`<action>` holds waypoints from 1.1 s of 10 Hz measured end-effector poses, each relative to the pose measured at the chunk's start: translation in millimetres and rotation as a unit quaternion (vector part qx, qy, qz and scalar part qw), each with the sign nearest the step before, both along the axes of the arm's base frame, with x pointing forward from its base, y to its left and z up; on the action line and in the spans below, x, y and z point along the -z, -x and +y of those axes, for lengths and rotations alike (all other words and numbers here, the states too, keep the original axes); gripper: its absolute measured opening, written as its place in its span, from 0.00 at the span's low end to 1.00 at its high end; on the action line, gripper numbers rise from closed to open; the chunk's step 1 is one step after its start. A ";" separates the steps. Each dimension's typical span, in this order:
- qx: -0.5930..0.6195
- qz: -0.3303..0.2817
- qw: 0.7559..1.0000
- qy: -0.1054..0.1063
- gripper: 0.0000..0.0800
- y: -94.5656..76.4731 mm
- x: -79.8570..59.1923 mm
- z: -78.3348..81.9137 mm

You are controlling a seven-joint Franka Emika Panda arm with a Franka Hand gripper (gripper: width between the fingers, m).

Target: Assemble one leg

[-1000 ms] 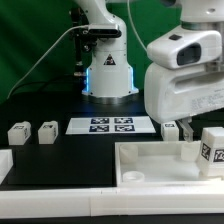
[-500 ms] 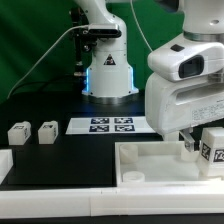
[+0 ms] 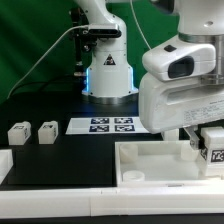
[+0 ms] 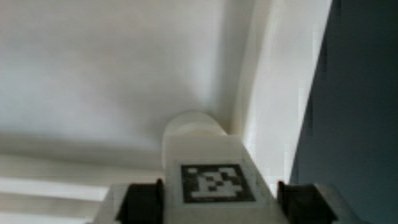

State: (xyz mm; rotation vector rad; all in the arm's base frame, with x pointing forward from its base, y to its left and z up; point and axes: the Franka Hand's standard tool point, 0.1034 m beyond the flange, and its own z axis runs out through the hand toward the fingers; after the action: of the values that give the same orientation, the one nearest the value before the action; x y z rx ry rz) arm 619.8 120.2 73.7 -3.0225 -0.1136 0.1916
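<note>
My gripper [image 3: 203,138] is shut on the leg [image 3: 213,150], a small white block with a black-and-white tag. It holds the leg standing in the corner at the right end of the large white tabletop [image 3: 150,168], at the exterior view's right. In the wrist view the leg [image 4: 212,160] sits between my two dark fingers [image 4: 151,206], tag facing the camera, and my gripper [image 4: 228,208] grips it from both sides. The leg's tip points at the tabletop's raised rim [image 4: 267,90]. The leg's lower end is hidden behind the rim in the exterior view.
Two more small white legs [image 3: 18,133] [image 3: 47,131] stand on the black table at the exterior view's left. The marker board [image 3: 108,125] lies in front of the robot base [image 3: 108,75]. A white block [image 3: 5,165] sits at the left edge.
My gripper has moved down a little and closed on the leg. The leg has turned a little. Nothing else has moved.
</note>
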 end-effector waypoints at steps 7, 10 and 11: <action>0.389 0.022 0.921 0.016 0.37 2.8 6.8 5.3; 0.584 0.050 0.810 -0.014 0.37 6.4 9.8 14.9; 0.619 0.058 0.783 -0.011 0.37 6.3 9.9 15.6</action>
State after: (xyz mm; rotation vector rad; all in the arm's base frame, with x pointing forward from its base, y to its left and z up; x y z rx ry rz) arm 613.5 135.8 63.7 -2.3668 1.7476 0.2149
